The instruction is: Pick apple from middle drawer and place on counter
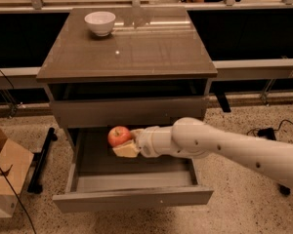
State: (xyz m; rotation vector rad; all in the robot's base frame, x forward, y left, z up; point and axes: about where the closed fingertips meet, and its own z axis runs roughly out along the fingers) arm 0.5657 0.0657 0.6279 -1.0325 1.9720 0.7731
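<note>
The gripper (129, 141), jaws closed around the apple (118, 135), holds it above the open middle drawer (132, 199). A white bowl (100, 22) stands on the counter (136, 48).

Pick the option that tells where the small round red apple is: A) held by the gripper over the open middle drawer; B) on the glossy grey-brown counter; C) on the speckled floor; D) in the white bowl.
A: the small round red apple sits in the gripper above the open grey-brown middle drawer, well below the glossy grey-brown counter and its white bowl.
</note>
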